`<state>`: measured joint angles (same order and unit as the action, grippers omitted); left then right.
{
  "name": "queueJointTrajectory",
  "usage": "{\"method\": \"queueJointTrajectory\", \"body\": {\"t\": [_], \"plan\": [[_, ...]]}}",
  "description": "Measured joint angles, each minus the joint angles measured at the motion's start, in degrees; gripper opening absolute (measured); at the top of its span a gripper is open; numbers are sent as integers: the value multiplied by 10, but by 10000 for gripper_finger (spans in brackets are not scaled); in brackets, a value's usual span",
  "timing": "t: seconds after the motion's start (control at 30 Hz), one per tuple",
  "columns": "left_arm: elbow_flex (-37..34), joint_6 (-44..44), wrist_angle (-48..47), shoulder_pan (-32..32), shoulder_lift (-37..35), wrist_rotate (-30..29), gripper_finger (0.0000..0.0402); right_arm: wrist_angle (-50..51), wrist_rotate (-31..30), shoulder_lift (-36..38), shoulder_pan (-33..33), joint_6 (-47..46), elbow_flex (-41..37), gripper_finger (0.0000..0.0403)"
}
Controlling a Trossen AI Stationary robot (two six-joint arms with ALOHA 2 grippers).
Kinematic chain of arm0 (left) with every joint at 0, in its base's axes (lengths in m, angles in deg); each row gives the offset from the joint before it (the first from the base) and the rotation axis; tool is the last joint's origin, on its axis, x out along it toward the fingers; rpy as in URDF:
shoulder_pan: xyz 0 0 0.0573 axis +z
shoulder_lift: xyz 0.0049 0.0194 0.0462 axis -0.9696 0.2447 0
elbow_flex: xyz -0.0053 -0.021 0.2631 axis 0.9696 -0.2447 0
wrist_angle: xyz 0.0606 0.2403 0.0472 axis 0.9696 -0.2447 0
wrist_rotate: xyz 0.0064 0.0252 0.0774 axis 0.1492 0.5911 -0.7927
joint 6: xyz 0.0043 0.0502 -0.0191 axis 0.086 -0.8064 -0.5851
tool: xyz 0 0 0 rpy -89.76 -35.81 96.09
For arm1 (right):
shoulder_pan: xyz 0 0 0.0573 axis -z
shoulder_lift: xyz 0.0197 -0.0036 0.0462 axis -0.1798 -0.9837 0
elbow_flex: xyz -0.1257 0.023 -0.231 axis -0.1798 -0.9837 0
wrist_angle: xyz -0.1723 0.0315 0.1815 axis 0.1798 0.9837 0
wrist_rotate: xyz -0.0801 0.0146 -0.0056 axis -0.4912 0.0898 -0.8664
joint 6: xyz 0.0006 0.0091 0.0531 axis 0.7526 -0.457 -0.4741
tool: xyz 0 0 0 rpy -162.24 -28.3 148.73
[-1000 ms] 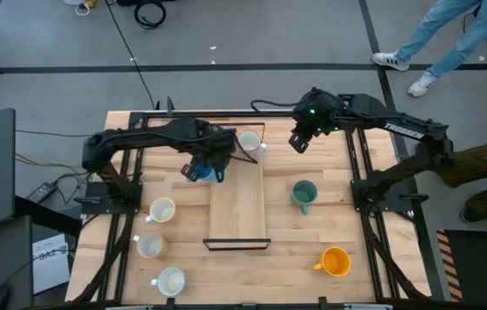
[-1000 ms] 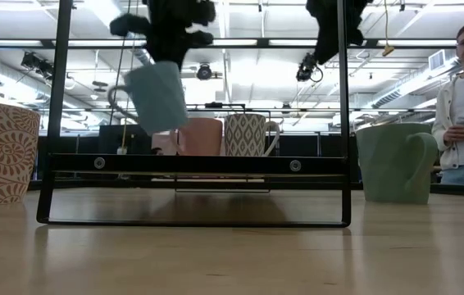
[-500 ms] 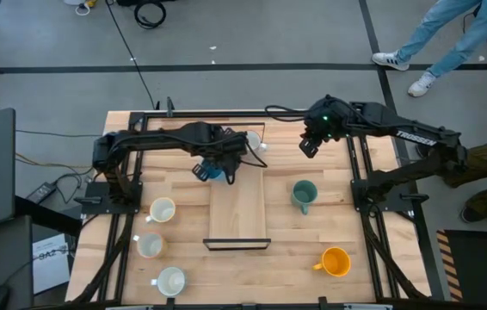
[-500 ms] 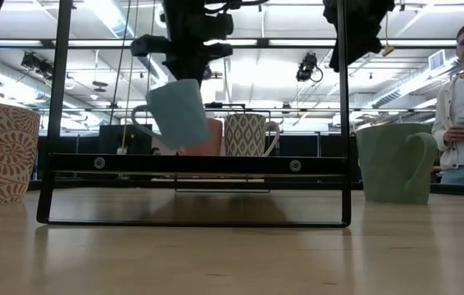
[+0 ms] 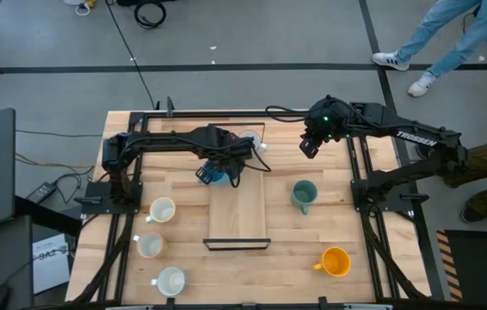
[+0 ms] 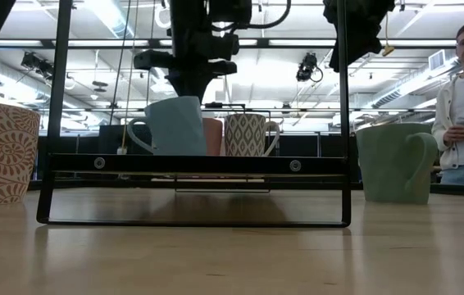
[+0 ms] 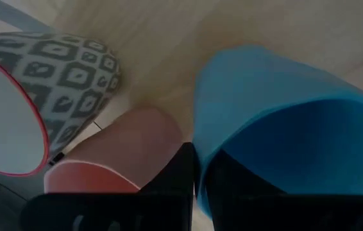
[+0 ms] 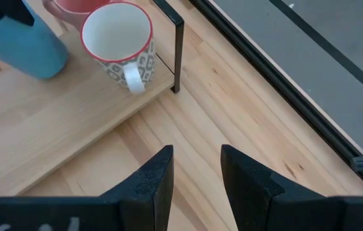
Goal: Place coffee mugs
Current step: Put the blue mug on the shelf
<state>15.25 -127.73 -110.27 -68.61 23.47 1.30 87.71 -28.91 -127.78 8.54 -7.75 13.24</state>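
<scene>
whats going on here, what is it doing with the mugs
The left gripper is shut on the blue mug, holding it at the far end of the wooden tray, beside a pink mug and a patterned white mug. The right gripper hangs open and empty nearby. Five mugs wait on the table.

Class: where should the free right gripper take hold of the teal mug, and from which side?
Grip the teal mug by its rim wall, from above. It stands upright, mouth open upward, so the right gripper can pinch the rim opposite the handle.

left claw (image 5: 219, 170): gripping blue mug (image 5: 212, 175) over wooden tray (image 5: 238, 211) | right claw (image 5: 310, 143): hovering, fingers parted
</scene>
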Motion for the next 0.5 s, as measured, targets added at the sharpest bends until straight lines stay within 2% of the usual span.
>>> {"method": "queueJointTrajectory", "body": {"t": [0.27, 0.5], "plan": [[0, 45, -1, 0, 0, 0, 39, 0, 1, 0, 0, 0, 0, 135], [0, 45, 2, 0, 0, 0, 45, 0, 1, 0, 0, 0, 0, 135]]}}
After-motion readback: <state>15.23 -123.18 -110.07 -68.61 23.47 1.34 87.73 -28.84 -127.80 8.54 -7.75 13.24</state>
